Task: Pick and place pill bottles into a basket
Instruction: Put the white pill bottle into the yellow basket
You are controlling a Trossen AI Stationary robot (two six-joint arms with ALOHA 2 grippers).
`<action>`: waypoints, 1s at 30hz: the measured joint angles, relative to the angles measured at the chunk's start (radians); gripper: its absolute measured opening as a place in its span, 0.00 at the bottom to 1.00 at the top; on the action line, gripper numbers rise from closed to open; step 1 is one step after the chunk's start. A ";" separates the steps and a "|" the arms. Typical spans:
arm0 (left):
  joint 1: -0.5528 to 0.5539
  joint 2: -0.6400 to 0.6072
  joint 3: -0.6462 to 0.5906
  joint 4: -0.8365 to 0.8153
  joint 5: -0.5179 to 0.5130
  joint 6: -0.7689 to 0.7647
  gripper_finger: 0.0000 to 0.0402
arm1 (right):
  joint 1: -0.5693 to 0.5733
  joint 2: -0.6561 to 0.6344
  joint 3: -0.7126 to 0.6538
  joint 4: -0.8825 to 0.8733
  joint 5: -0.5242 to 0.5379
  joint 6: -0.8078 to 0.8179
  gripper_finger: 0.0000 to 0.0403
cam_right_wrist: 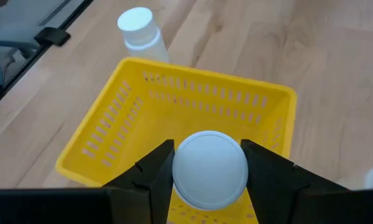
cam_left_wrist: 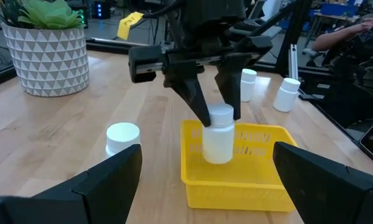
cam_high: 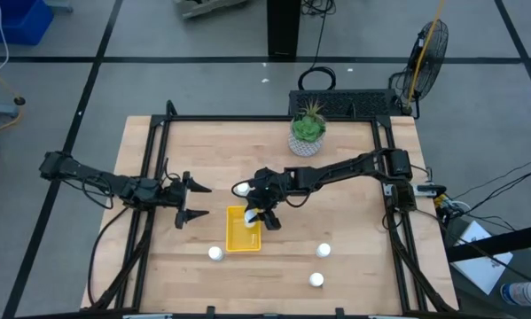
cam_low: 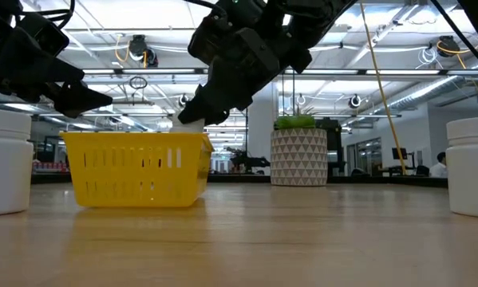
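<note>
- The right end effector (cam_high: 258,215) is clamped on a small white cylindrical plastic pill bottle (cam_left_wrist: 218,134), held upright at the rim of the shallow bright yellow slatted plastic basket (cam_high: 242,239); the basket floor looks bare, so I judge nothing is in yet.
- Just beside that end effector another bottle (cam_high: 240,189) stands on the wooden bench (cam_high: 354,239).
- Farther off, three bottles (cam_high: 215,253) (cam_high: 324,251) (cam_high: 316,280) wait.
- The left end effector (cam_high: 191,201) hangs beside the basket, spread wide, empty.
</note>
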 joint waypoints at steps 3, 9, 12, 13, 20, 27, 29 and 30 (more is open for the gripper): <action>0.000 0.000 0.000 0.000 0.000 0.000 0.91 | 0.000 0.000 0.000 -0.007 0.001 -0.012 0.39; 0.000 0.000 0.000 0.000 0.000 0.000 0.91 | 0.000 0.014 0.000 -0.015 0.005 -0.027 0.40; 0.000 0.000 0.000 0.000 0.000 0.000 0.91 | 0.000 0.032 0.002 0.006 0.007 -0.043 0.39; 0.000 0.000 0.000 0.000 0.000 -0.001 0.91 | 0.000 0.034 0.001 -0.004 0.007 -0.042 0.39; 0.000 0.000 0.000 0.000 0.001 0.000 0.91 | 0.000 0.034 0.000 -0.016 0.029 -0.068 0.39; 0.000 0.000 0.000 0.000 0.000 0.002 0.91 | -0.001 0.033 0.001 -0.045 0.029 -0.096 0.40; 0.000 0.000 0.000 0.000 0.000 0.002 0.91 | -0.001 0.033 0.001 -0.046 0.029 -0.098 0.40; 0.000 0.000 0.000 0.000 0.000 0.003 0.91 | -0.001 0.033 0.001 -0.048 0.029 -0.103 0.40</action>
